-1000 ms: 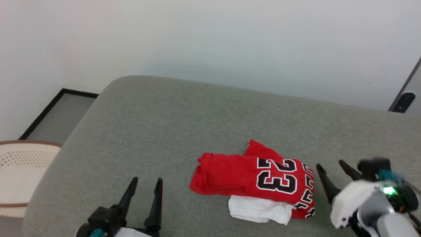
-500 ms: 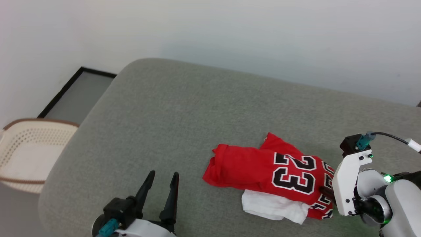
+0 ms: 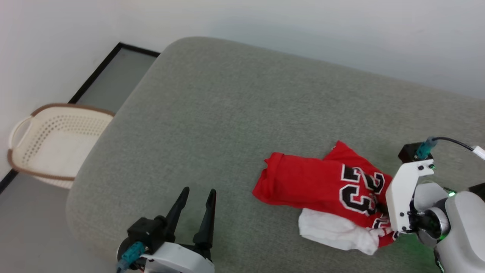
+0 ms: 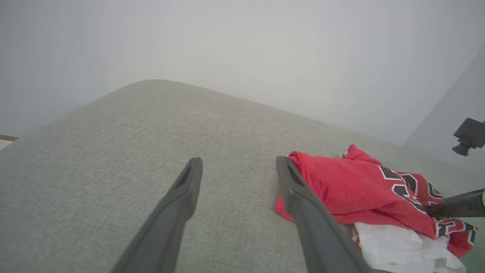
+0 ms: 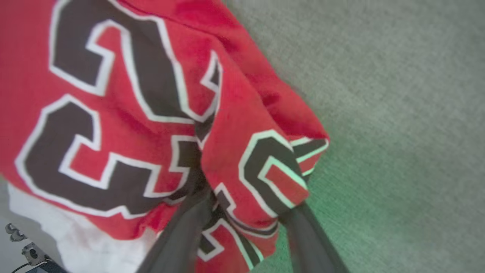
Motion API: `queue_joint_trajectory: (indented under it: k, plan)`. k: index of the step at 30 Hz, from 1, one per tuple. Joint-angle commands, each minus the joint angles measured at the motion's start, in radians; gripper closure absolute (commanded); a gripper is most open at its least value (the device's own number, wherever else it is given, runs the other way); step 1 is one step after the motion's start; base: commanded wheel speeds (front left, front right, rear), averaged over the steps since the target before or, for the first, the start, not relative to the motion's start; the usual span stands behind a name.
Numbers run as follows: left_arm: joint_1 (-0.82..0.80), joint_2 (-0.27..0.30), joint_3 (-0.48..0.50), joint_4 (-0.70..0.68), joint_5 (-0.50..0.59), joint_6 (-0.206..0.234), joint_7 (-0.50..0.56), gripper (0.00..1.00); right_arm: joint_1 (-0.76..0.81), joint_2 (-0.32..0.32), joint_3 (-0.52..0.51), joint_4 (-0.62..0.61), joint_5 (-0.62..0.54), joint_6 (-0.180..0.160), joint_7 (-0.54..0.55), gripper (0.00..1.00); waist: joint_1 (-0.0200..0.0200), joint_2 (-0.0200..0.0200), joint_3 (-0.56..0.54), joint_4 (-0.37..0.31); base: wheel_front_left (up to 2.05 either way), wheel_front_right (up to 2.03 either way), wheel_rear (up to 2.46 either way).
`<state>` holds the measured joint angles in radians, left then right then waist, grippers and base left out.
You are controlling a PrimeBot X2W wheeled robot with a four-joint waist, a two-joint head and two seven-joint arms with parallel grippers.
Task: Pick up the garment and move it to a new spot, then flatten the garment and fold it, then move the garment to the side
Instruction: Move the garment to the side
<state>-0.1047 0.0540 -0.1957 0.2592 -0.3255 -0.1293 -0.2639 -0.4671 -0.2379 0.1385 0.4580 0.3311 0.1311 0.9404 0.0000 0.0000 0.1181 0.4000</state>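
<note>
One grey cushion (image 3: 212, 113), white wall (image 3: 265, 22): left gripper (image 3: 199, 189) spread and empty, right gripper (image 5: 246, 201) straddling the red jersey (image 3: 303, 182), grip unclear.

Most of the grey cushion (image 3: 227, 113) lies bare; its whole upper and left stretch in the head view is open for a pass. The crumpled garment (image 3: 303, 185) heaps up at lower right, and the right gripper (image 5: 244, 197) astride its edge crowds that corner. The left gripper (image 3: 199, 190) stands at lower middle with bare cloth ahead of it. Off the cushion's left edge sits a basket (image 3: 57, 140) — and a wall (image 3: 303, 22) closes the top.
</note>
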Motion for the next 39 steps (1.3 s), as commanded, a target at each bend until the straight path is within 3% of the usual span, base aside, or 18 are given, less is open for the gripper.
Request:
queue_joint_trajectory:
  k: [1,16,30,39]
  plan:
    - [-0.013,-0.001,0.002,0.000,-0.005,-0.002,0.000,0.00,0.004,0.015,0.008,0.016,-0.007,-0.001,-0.005,1.00,0.0000,0.0000,0.017,0.018,0.00,0.00,0.00]
    - [-0.003,-0.004,0.028,-0.023,0.023,-0.002,0.000,0.00,-0.003,-0.058,-0.075,0.012,0.066,-0.001,-0.065,1.00,0.0000,0.0000,-0.022,-0.045,0.00,0.00,0.00]
    - [-0.025,0.027,0.014,-0.038,0.035,-0.002,0.000,0.00,-0.006,-0.214,-0.104,0.040,0.106,-0.001,-0.122,1.00,0.0000,0.0000,-0.024,-0.180,0.00,0.00,0.00]
    - [-0.079,0.045,-0.004,-0.050,0.031,-0.002,0.000,0.00,-0.016,-0.295,-0.170,0.039,0.087,-0.001,-0.141,1.00,0.0000,0.0000,0.041,-0.267,0.00,0.00,0.00]
